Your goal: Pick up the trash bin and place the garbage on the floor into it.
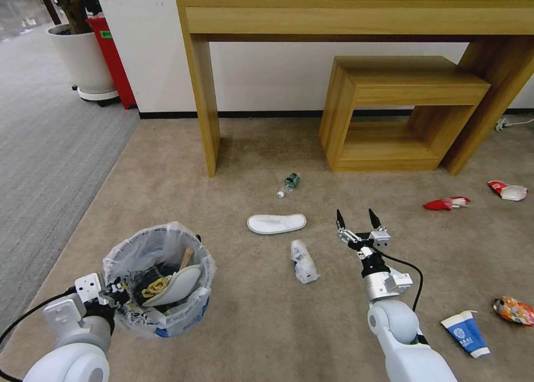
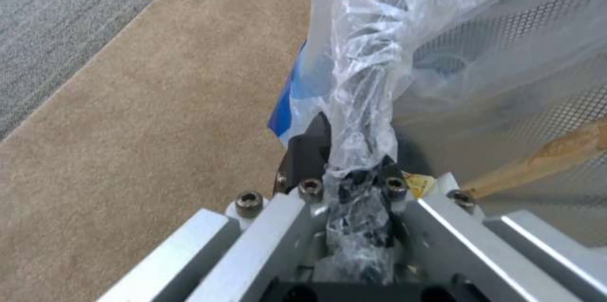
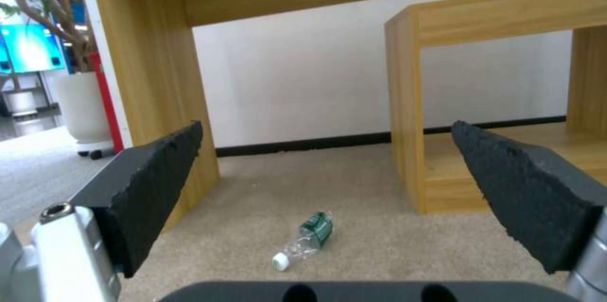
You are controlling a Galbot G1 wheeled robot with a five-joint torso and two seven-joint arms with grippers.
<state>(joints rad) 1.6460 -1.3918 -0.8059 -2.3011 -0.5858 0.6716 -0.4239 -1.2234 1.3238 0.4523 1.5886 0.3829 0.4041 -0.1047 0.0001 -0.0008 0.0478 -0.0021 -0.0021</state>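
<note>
The trash bin (image 1: 167, 309), lined with a crinkled clear bag, is at the lower left of the beige floor (image 1: 261, 332). My left gripper (image 1: 114, 292) is shut on its rim and bag (image 2: 360, 103). Inside lie a white slipper (image 1: 179, 284) and a wooden stick (image 1: 186, 257). My right gripper (image 1: 356, 219) hovers open over the carpet, empty. Garbage lies around it: a white slipper (image 1: 276, 223), a green-label bottle (image 1: 290, 183) (image 3: 308, 239), a crumpled white packet (image 1: 303, 261), a red wrapper (image 1: 445, 203), a red-white cup (image 1: 509, 190), an orange wrapper (image 1: 514, 309) and a blue-white cup (image 1: 466, 332).
A wooden console table (image 1: 356, 9) stands against the wall with a low wooden bench (image 1: 400, 93) under it. A potted plant (image 1: 83, 59) and a red object (image 1: 114, 54) stand at the far left on grey ribbed carpet (image 1: 44, 148).
</note>
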